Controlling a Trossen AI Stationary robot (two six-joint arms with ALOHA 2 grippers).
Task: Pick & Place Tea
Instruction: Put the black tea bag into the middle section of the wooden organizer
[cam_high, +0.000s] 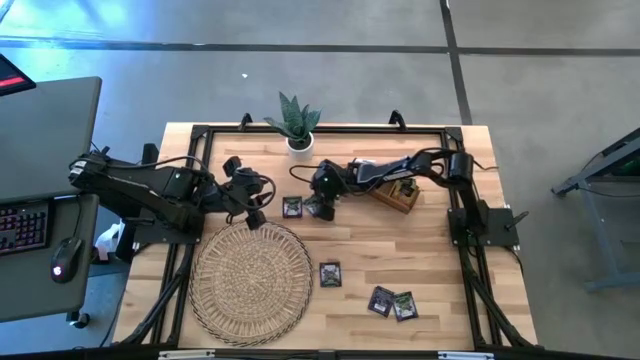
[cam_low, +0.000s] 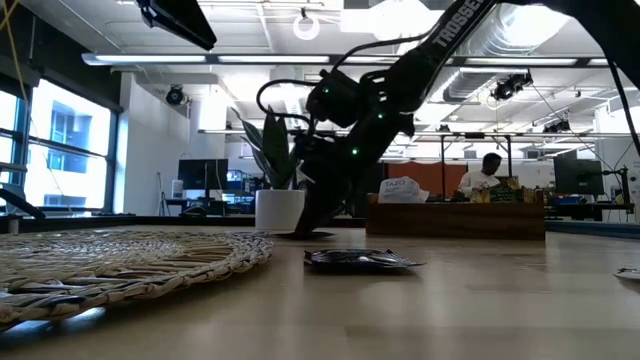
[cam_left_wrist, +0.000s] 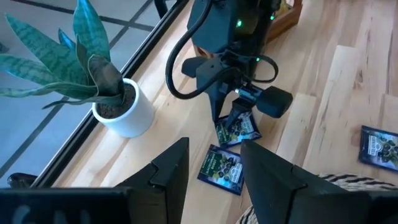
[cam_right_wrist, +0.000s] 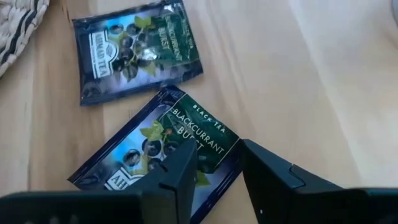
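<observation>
A dark tea sachet (cam_right_wrist: 163, 152) lies flat on the wood near the middle of the table, with the fingers of the right gripper (cam_right_wrist: 214, 168) closing at its edge, while the left gripper (cam_left_wrist: 214, 168) is held open nearby, empty.

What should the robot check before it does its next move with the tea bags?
1. Right gripper is over a tea bag: ok, it sits at the edge of the dark square blackcurrant sachet.
2. Sachet firmly pinched: not yet.
3. Neighbouring dark sachet clear of the gripper: ok, it lies apart.
4. Left gripper out of the way: ok, open and empty, hovering by the round woven mat.
5. Brown wooden tray reachable: ok, beside the right arm.
6. Other sachets waiting: ok, flat on the table.
</observation>
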